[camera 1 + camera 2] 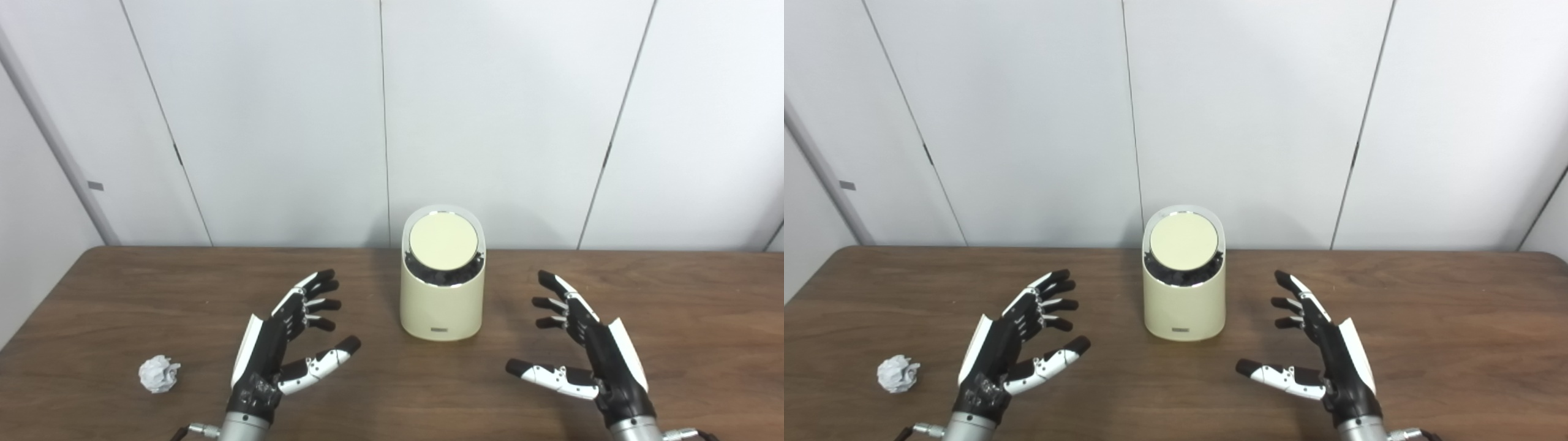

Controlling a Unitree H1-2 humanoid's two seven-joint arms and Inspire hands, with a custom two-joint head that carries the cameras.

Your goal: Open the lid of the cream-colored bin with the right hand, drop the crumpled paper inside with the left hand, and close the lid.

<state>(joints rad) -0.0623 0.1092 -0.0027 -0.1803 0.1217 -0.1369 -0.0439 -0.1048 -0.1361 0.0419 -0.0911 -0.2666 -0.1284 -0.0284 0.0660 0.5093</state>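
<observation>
We are looking at a bin [442, 306] showing a cream body, a paler cream round lid [443, 241], a white rim and a dark band under the lid. The paper [159, 373] is showing white with grey creases. The table [704, 306] is showing dark brown wood grain. Both the left hand [288, 343] and the right hand [582, 349] are showing black with white panels and black fingertips. The wall [490, 110] is showing pale grey panels with dark seams.
</observation>
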